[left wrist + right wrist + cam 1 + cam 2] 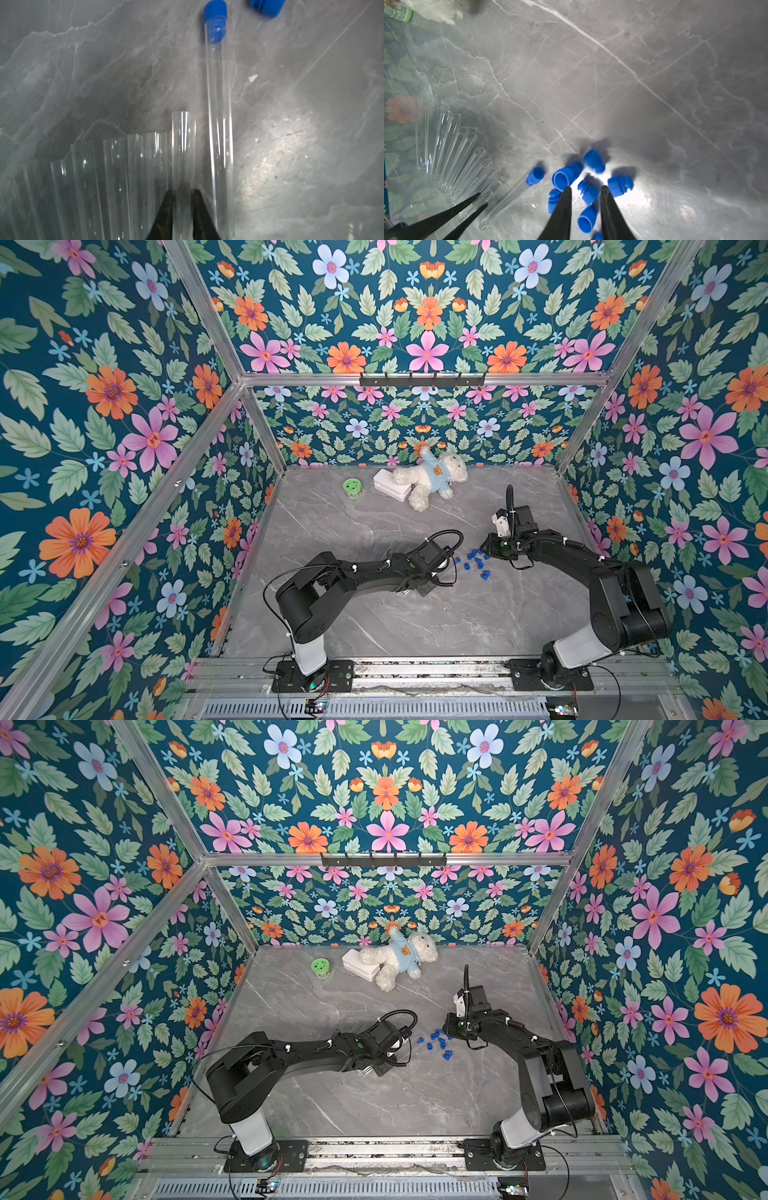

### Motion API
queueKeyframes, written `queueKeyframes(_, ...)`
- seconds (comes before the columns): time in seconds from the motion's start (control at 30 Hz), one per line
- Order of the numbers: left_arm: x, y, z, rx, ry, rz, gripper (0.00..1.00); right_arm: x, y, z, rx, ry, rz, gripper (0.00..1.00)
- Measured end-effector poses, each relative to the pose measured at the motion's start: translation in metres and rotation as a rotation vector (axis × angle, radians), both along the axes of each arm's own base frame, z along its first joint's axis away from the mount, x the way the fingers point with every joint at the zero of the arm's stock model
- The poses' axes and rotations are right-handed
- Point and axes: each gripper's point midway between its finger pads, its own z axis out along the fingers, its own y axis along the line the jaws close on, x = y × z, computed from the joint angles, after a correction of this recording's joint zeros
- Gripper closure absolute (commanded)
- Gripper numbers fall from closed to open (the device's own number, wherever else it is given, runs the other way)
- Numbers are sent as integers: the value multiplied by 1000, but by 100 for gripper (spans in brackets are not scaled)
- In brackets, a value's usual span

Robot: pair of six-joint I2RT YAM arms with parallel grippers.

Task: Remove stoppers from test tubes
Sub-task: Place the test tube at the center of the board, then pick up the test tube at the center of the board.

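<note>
My left gripper (182, 190) is shut on a clear, open-mouthed test tube (183, 145) lying on the grey marble. Right beside it lies a longer tube (218, 104) with a blue stopper (215, 20) in its mouth. Several more open tubes (116, 176) lie in a row on the other side. My right gripper (585, 188) stands open just above a heap of loose blue stoppers (566, 176). One stopper (588, 192) lies between its fingertips, free of the grip. In both top views the stopper heap (476, 562) (438, 1040) lies between the two wrists.
At the back of the table stand a green-lidded jar (352, 488), a white box (390, 485) and a white teddy bear (432, 479). Floral walls and an aluminium frame close the table in on three sides. The arm bases sit on the front rail (415, 668).
</note>
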Motion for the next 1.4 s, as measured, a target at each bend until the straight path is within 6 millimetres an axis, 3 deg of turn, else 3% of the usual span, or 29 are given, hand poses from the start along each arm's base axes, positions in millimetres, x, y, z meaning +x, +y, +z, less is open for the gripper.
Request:
queueKeyframes(0.17, 0, -1, 4, -11, -2, 2, 75, 0, 0, 3, 5, -9, 1, 58)
queueKeyframes(0.27, 1, -2, 8, -19, -6, 2, 73, -1, 0, 6, 7, -18, 1, 45)
queueKeyframes(0.47, 5, -11, 29, -57, -30, 0, 69, -3, 0, 17, 12, -53, 1, 28)
queueKeyframes(0.77, 5, -31, 44, -80, -43, -24, 65, -3, -1, 27, 22, -98, -9, 22)
queueKeyframes(1.2, 15, -76, 30, -87, -8, -61, 65, 0, -16, 32, 157, -117, -96, 22)
queueKeyframes(1.4, 16, -81, 12, -46, 27, -68, 65, 1, -20, 38, 187, -135, -119, 22)
